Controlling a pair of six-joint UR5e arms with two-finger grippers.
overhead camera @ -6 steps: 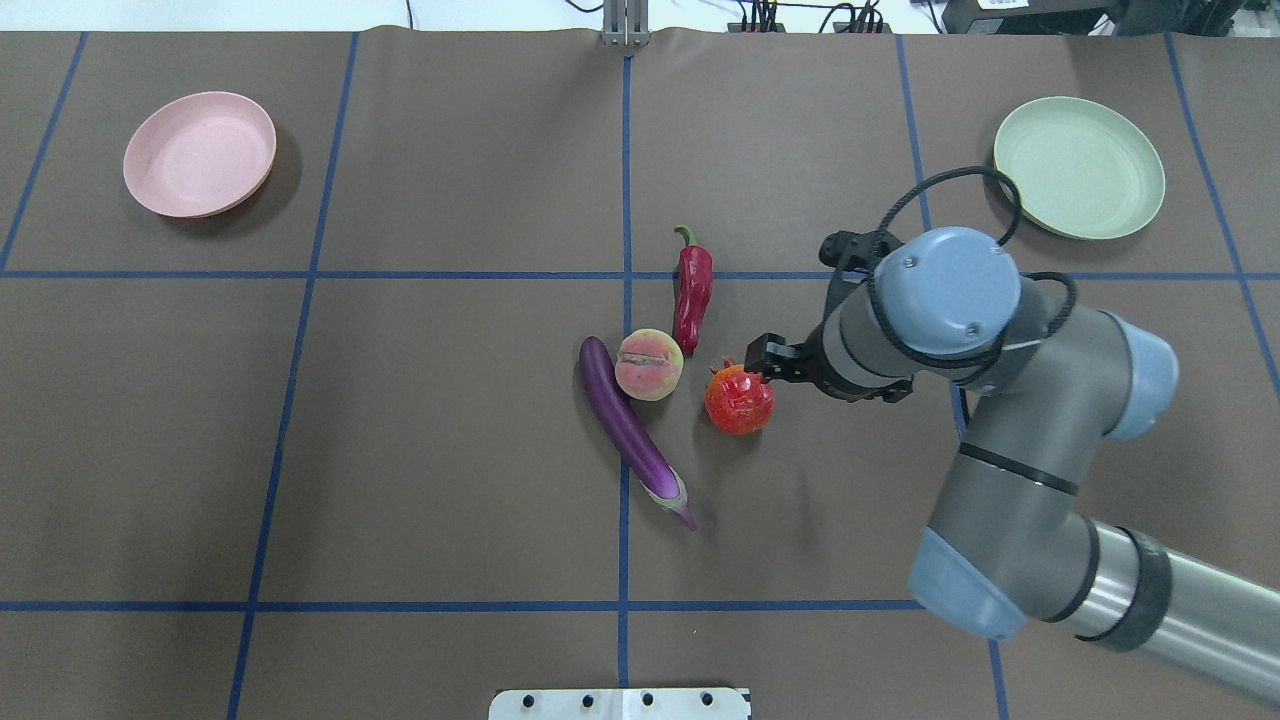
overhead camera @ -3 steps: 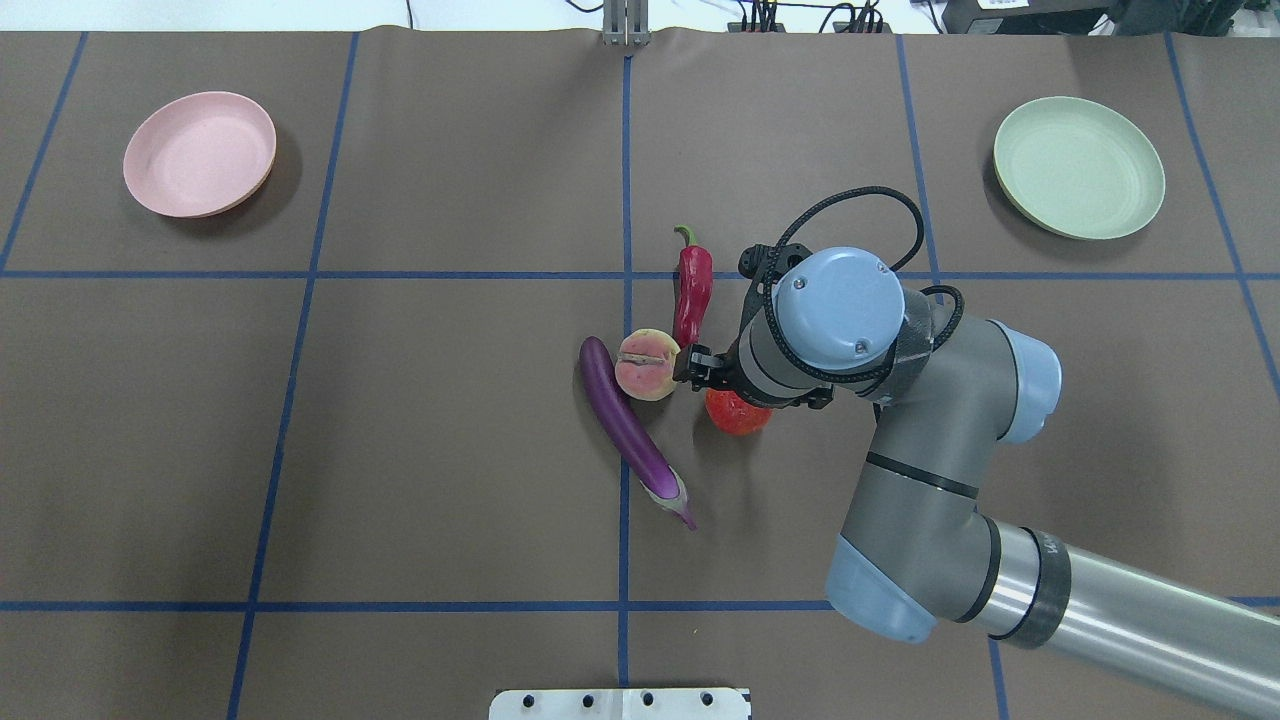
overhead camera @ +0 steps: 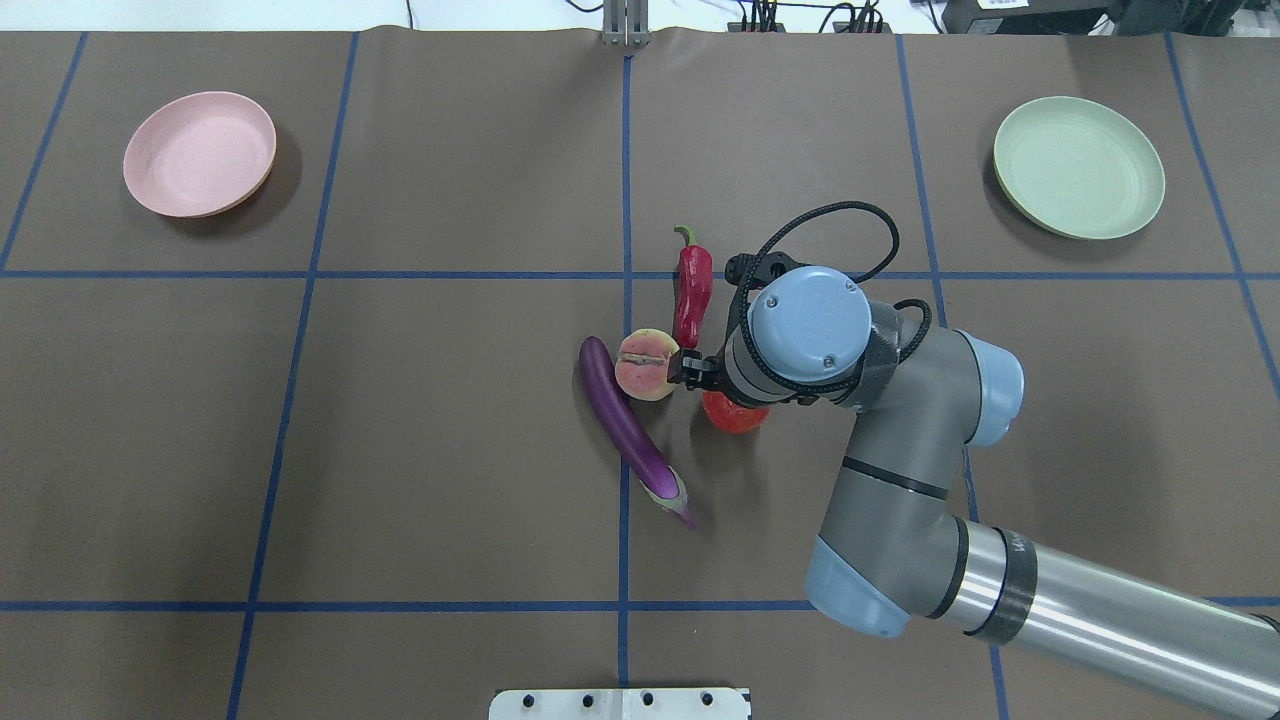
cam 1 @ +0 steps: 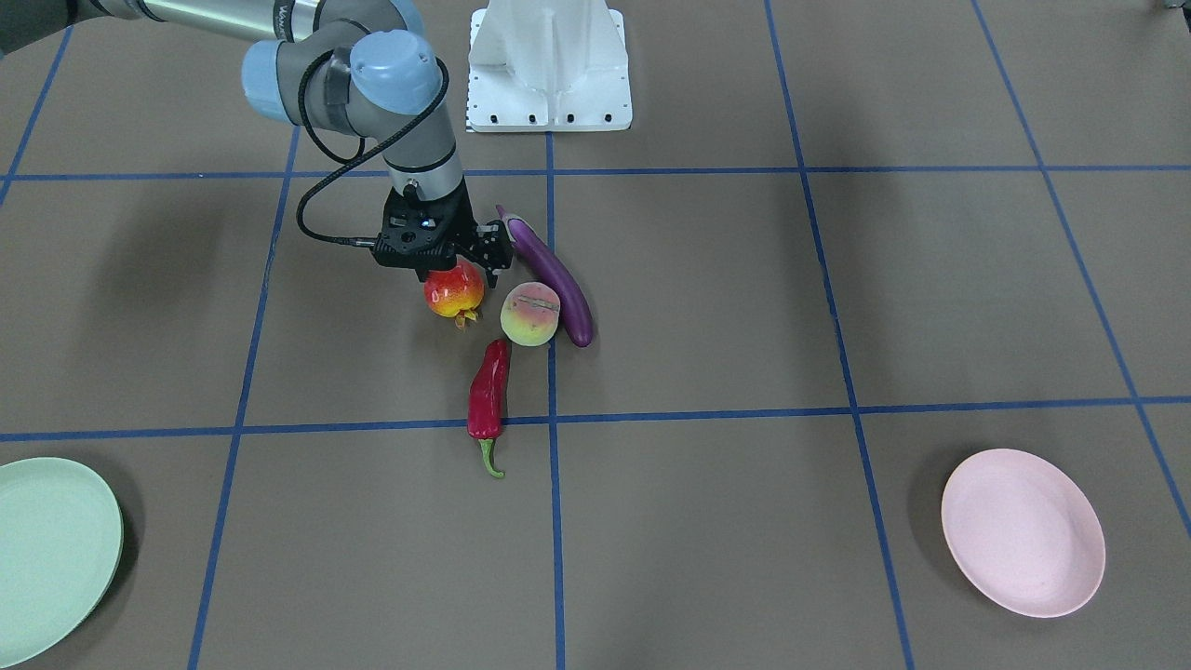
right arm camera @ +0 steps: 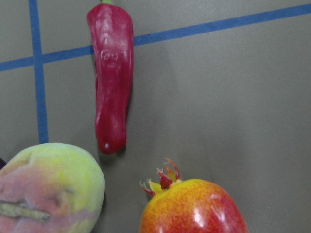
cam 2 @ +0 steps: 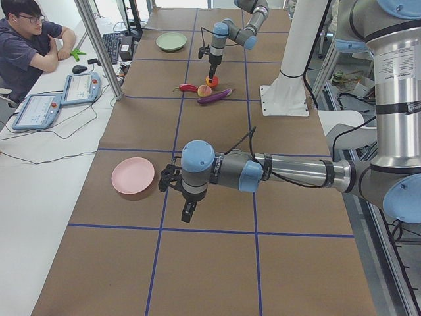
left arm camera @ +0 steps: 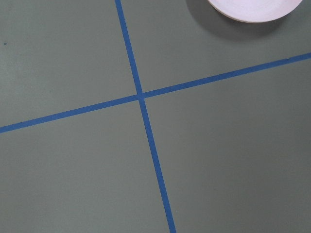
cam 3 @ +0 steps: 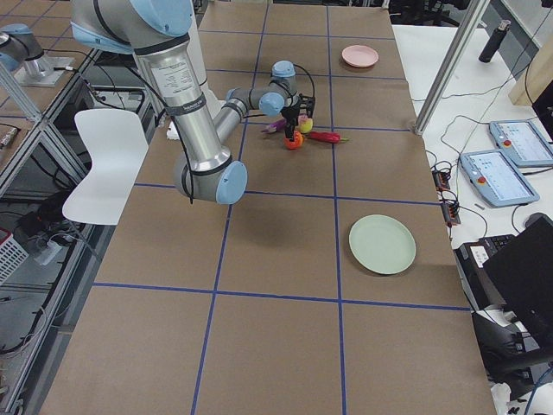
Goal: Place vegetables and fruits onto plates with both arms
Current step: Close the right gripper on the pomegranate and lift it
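Locate the right arm reaching in from the robot's right side toward the counter centre. Find the right hand pointing straight down, directly over the pomegranate. Read the right hand as released: jaws spread, with one finger down in the gap between the pomegranate and the peach. Treat contact between hand and pomegranate as not determinable. In the right wrist view, note only the pomegranate crown, the peach and the chili pepper, with no fingers in sight.

Find all four produce items lying on the counter in one cluster near the centre, well apart from both plates:
- Pomegranate: under the right hand, crown toward the side away from the robot.
- Peach: just beside the pomegranate, toward the robot's left.
- Eggplant: right against the peach's other side, lying diagonally, cap end nearer the robot.
- Chili pepper: beyond the peach and pomegranate, red body lying across a blue tape line.

Locate the pink plate at the far side on the robot's left, and the green plate at the far side on the robot's right.

Find the left arm stretched high over the counter, with the left hand near the pink plate. Cannot tell whether the left hand is released or clenched.
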